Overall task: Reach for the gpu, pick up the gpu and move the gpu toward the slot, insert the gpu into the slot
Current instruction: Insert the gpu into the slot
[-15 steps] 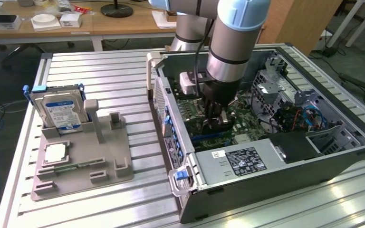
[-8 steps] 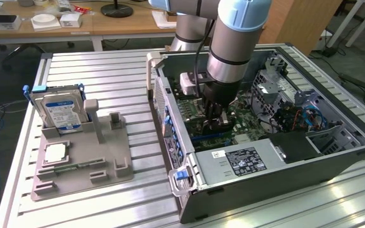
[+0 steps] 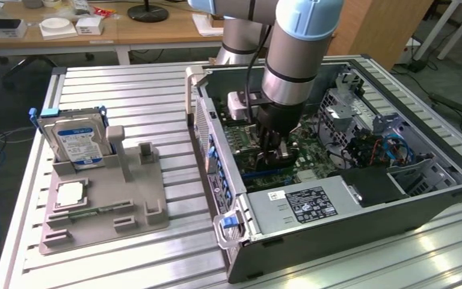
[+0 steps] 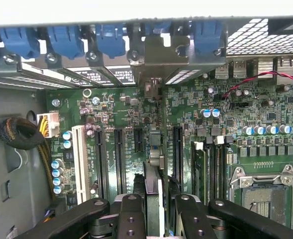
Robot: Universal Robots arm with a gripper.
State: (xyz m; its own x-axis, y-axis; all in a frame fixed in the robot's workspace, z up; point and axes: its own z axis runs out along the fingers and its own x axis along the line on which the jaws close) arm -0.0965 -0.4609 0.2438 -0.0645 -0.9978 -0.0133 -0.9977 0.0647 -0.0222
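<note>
Holding the gpu (image 4: 154, 191) edge-on between its fingers (image 4: 131, 219), the hand (image 3: 278, 155) is sitting low inside the open computer case (image 3: 423, 198), just above the green motherboard (image 4: 136, 107). You are seeing the fingers clamped on the card, one on each face. In the wrist view the card's metal bracket (image 4: 158, 59) is reaching toward the case's rear wall, among the blue retention clips (image 4: 66, 40).

The relation that matters: the card's long axis is running away from the hand toward that rear wall, parallel to the slot (image 4: 177, 149) and the other long connectors, and it is lying between two of them. Whether its edge is already touching the board, you cannot tell.

Counting: one card, one arm. At least four long dark connectors and one white one (image 4: 78, 159) are showing.

On the bench (image 3: 135, 90), the grey fixture (image 3: 106, 208) is carrying one hard drive (image 3: 74, 141) and one processor chip (image 3: 70, 194).
</note>
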